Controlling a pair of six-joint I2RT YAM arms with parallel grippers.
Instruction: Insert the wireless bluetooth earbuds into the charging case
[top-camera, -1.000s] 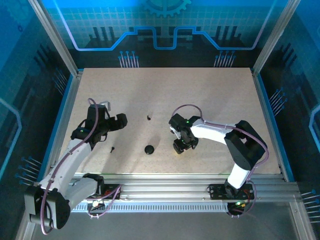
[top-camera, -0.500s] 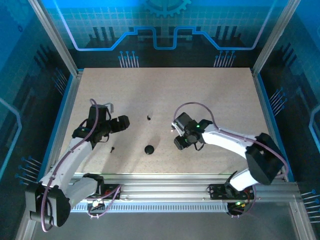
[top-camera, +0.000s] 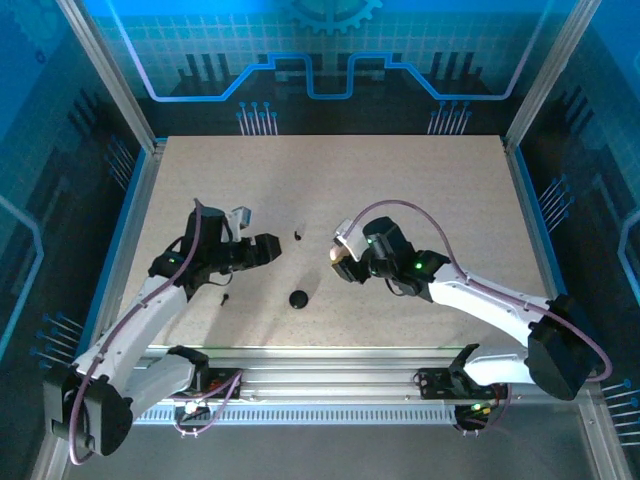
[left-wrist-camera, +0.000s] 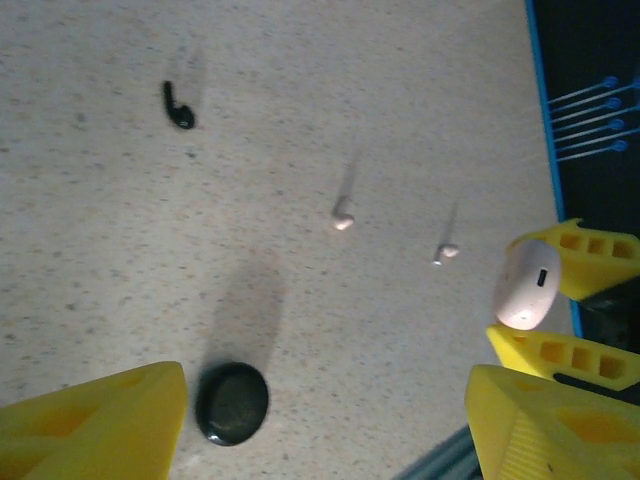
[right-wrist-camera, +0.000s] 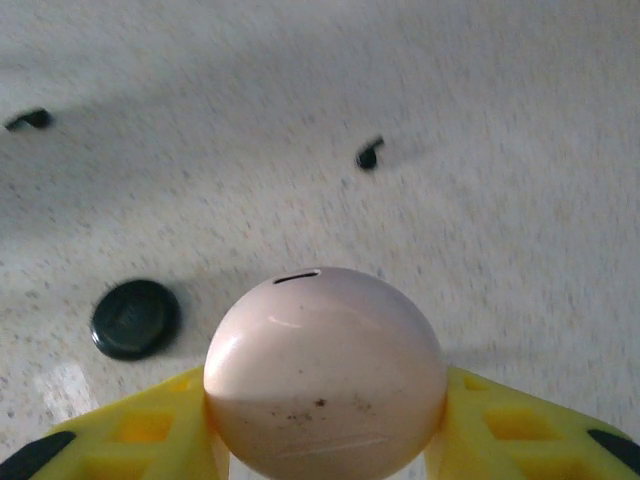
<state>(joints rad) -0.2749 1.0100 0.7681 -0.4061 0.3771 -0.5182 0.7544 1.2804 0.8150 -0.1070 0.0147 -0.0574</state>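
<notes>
Right gripper (right-wrist-camera: 325, 425) holds the white case (right-wrist-camera: 325, 365) between its fingers (right-wrist-camera: 150, 425); left gripper (left-wrist-camera: 325, 420) open, whitish earbuds (left-wrist-camera: 343, 217) at its 12 o'clock.

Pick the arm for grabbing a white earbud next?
Left. The left tool is open and empty, white earbuds lying ahead of it; the right tool is shut on the white case.

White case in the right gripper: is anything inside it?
It looks closed, so its inside is hidden. Seen: the white case clamped in the right gripper, a small slot on its shell. Two whitish earbuds lie out on the table.
</notes>
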